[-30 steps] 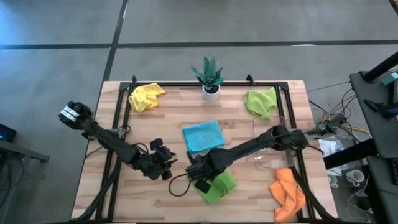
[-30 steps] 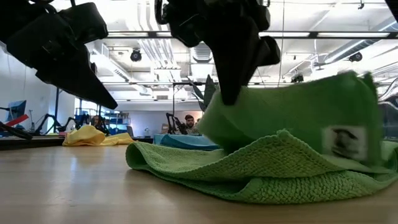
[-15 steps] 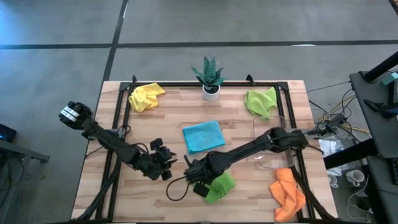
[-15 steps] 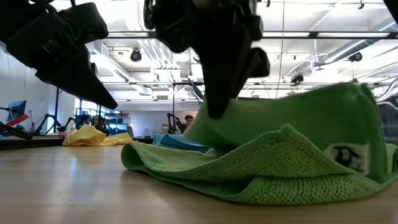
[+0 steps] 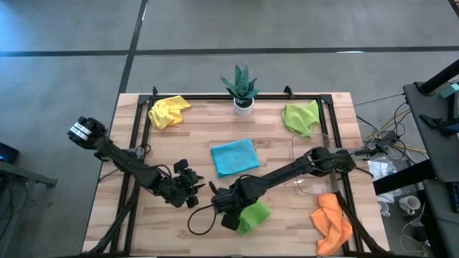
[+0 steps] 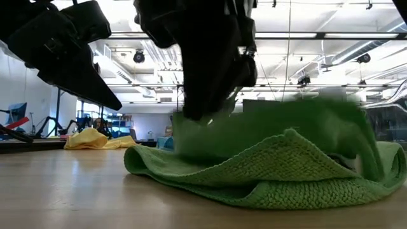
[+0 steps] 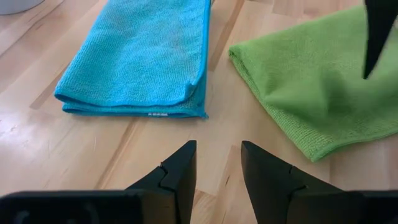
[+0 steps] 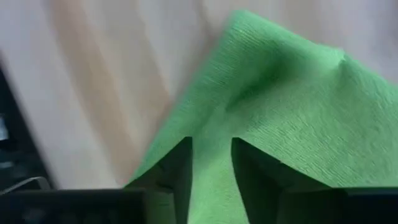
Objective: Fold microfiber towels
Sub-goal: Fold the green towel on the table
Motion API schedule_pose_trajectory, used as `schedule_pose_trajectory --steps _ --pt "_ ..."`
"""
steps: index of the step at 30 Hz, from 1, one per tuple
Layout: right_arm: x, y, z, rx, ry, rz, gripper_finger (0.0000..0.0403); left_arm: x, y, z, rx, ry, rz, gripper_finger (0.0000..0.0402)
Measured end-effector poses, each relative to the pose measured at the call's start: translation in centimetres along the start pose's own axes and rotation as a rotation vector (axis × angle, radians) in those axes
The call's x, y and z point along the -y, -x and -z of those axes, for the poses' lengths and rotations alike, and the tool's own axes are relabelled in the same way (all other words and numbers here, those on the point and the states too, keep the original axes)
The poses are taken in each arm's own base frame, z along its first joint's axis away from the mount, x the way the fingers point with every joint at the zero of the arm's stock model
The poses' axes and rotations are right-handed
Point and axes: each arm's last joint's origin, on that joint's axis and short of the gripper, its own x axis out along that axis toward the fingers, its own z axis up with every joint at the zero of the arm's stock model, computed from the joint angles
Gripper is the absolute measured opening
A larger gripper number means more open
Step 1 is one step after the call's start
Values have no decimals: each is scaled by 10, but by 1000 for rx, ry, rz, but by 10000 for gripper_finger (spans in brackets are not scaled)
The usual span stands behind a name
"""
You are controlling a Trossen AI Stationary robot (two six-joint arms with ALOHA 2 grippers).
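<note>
Right gripper [image 5: 228, 213] has let go of an edge of the green towel [image 5: 251, 214] near the table's front; the lifted flap is blurred in the low view. Left gripper [image 5: 192, 188] hovers just beside it — fingers narrowly apart, holding nothing. Blue towel [image 7: 142, 57] lies folded just beyond it; in its wrist view, one corner is cut off.

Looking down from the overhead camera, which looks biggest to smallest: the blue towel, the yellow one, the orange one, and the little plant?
1. Orange towel, bunched up.
2. Blue towel, lying flat and folded.
3. Yellow towel, also bunched up.
4. Potted plant, smallest.
</note>
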Motion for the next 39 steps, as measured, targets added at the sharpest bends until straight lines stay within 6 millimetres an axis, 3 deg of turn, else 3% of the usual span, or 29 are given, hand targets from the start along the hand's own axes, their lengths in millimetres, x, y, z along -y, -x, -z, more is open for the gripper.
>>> schedule_pose_trajectory --steps 5,9,12,16,22,31,39 --pt "-8 1 -3 -6 85 -140 152 0 0 0 -1 -3 -1 112" --pt "-3 5 2 -14 89 -40 166 -1 0 1 -2 -4 -3 112" --pt "2 4 2 40 68 89 168 0 0 1 -3 -4 0 112" --pt "0 -8 -2 78 -53 67 169 4 -1 5 -57 -28 72 112" --pt "-7 -23 7 52 -198 83 169 16 -8 20 -118 -70 128 112" --pt "-17 -24 13 64 -225 61 168 16 -13 24 -139 -83 112 112" --pt "-8 -40 20 62 -198 100 167 16 -13 23 -135 -81 116 112"
